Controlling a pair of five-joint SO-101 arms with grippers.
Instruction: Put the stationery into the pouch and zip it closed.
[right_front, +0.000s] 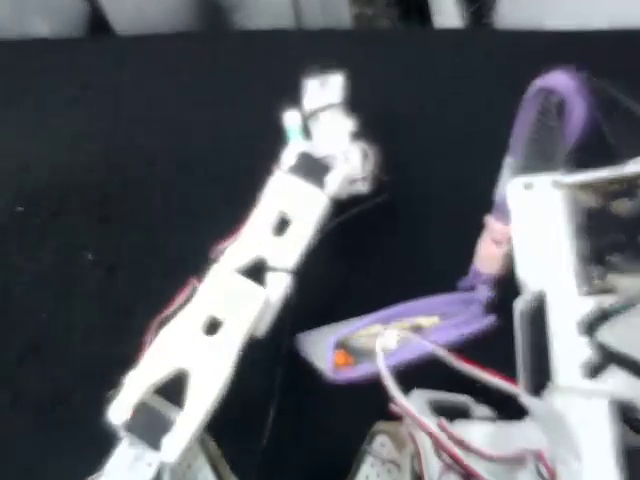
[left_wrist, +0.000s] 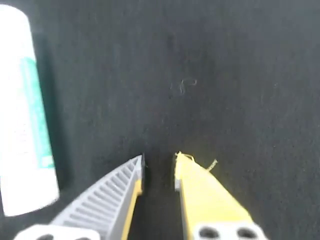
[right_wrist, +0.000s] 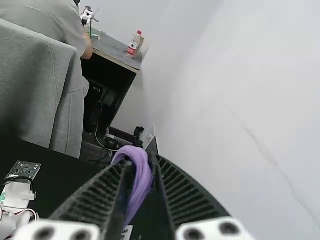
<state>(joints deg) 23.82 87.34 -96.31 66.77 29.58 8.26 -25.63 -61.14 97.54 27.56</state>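
Observation:
A white glue stick with a green label lies on the black table, just beside my left gripper and outside its fingers. That gripper is slightly open with only bare table in the gap. From above, the left gripper sits far back near the middle, with the glue stick at its side. My right gripper is shut on the strap loop of the purple pouch and holds it up. The pouch hangs from the right gripper down to the table. Its mouth gapes and shows an orange item inside.
The right arm's white body and loose cables crowd the front right. The left arm crosses the table diagonally from the front left. The black table lies bare on the left.

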